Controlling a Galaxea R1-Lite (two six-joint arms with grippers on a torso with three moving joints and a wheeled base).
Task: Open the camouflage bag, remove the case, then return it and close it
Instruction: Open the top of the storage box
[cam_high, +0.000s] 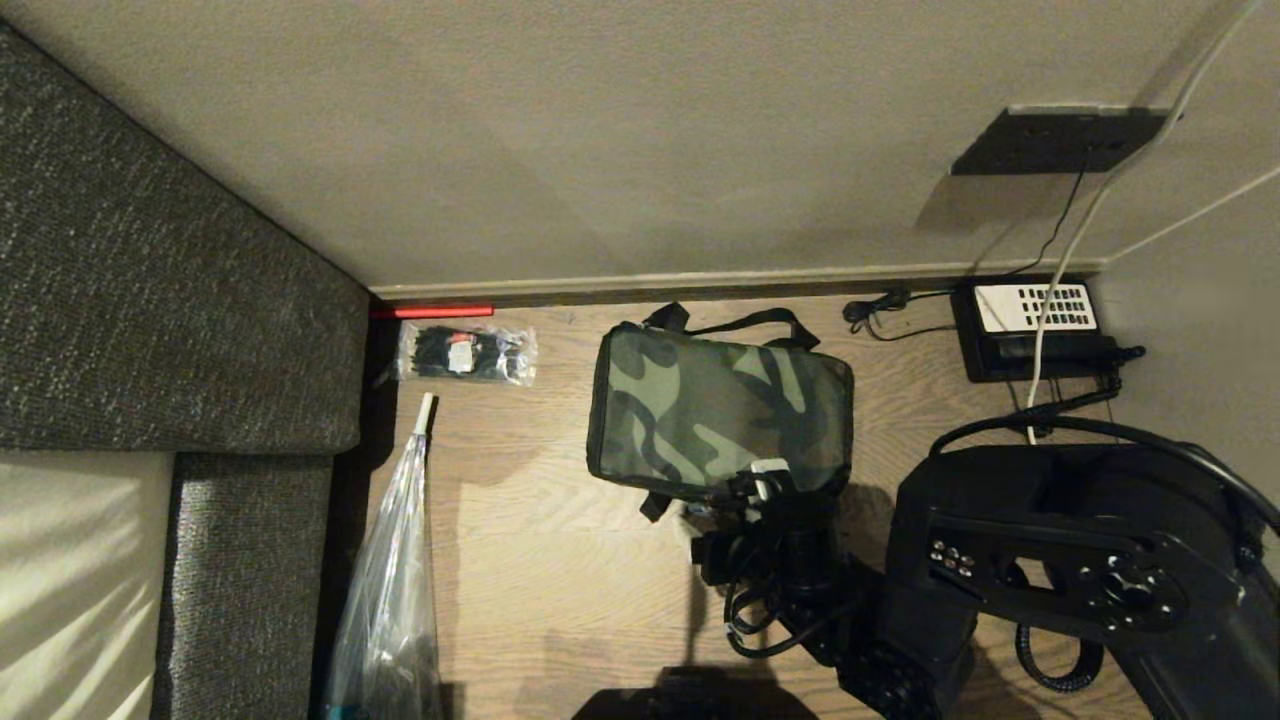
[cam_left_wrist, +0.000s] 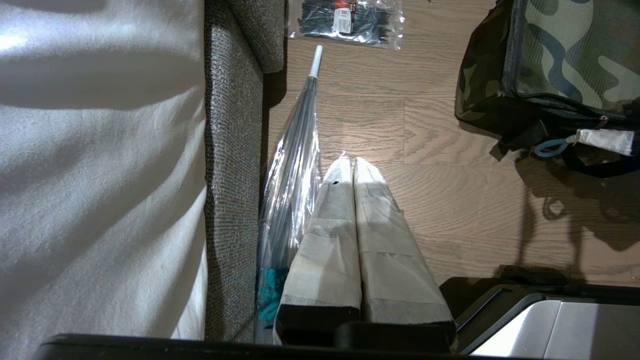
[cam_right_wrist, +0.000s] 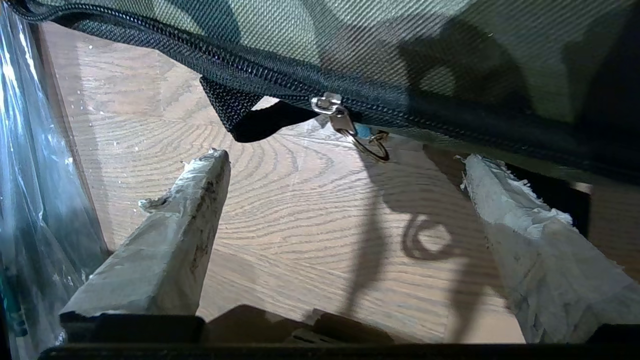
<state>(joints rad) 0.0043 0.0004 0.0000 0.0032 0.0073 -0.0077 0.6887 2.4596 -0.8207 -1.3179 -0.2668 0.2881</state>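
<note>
Right gripper (cam_right_wrist: 345, 165) hangs spread wide and empty at the zipped camouflage bag's (cam_high: 715, 410) near edge, its zipper pull (cam_right_wrist: 367, 142) between the fingers.

Bare floor (cam_high: 520, 520) between umbrella (cam_high: 390, 600) and camouflage bag (cam_high: 720, 410)

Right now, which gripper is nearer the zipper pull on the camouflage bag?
Right. The right gripper is open just short of the zipper pull, framing it. The left gripper hangs shut over the floor beside the bag.
</note>
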